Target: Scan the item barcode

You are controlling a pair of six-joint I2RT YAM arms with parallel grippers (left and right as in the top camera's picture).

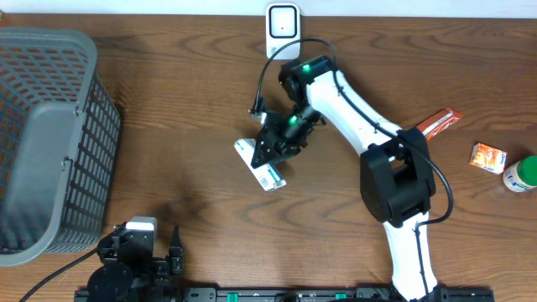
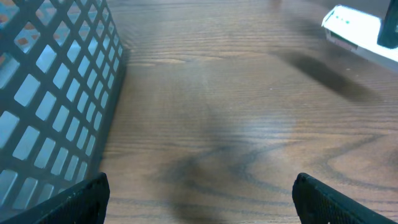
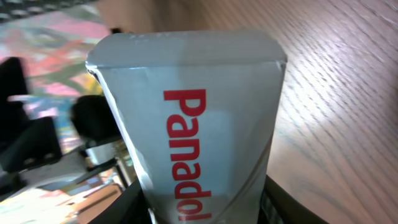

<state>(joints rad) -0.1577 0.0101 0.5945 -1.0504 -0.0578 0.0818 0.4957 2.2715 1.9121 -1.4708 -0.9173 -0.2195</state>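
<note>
My right gripper has a white Panadol box with red lettering, held above the middle of the table. In the right wrist view the box fills the frame between my fingers, its end pointing away. A white barcode scanner stands at the table's far edge, beyond the right arm. My left gripper hovers over bare wood at the front left, open with nothing between its fingers. From that wrist the box shows far off at upper right.
A grey plastic basket takes up the left side, close beside the left gripper. On the right lie an orange packet, a small orange box and a white bottle with a green cap.
</note>
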